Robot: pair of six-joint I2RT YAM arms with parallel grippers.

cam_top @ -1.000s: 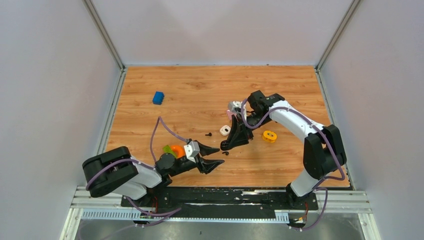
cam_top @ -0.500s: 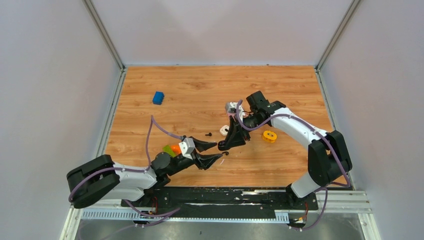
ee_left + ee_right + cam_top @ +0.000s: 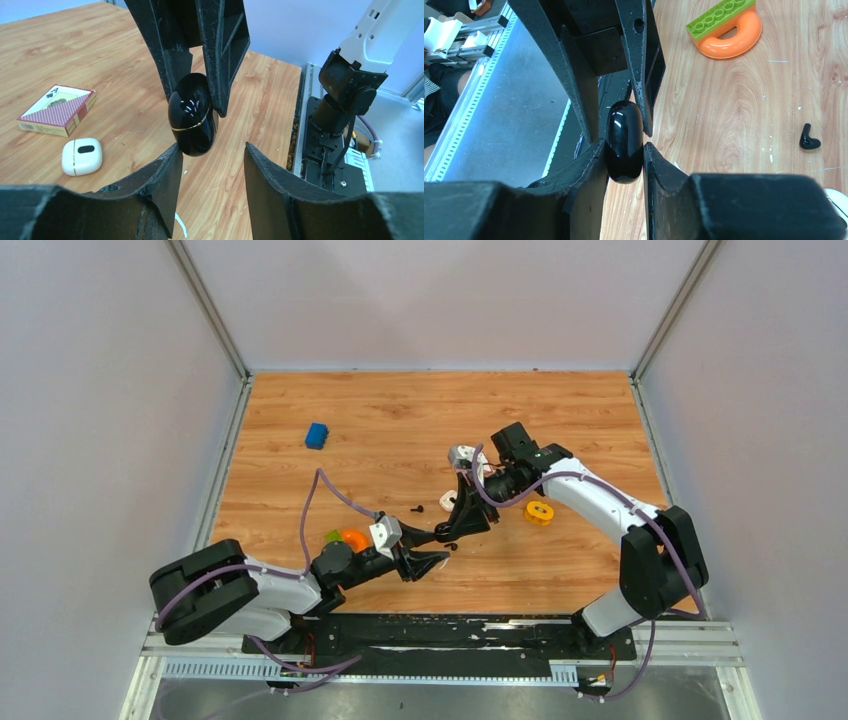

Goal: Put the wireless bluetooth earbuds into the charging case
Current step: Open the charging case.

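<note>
Claw on my right (image 3: 623, 145) is clenched on the glossy black charging case (image 3: 191, 120), pinching its sides and holding it off the counter (image 3: 400, 410). The case is shut along its gold seam, so I cannot see what is inside. My left claw (image 3: 211, 148) faces it from the opposite side, jaws parted, with one finger touching the end of the case. Two black earbuds lie loose on the counter near a small white case (image 3: 81, 156), which is also shut. A card box (image 3: 56, 110) rests near that.
</note>
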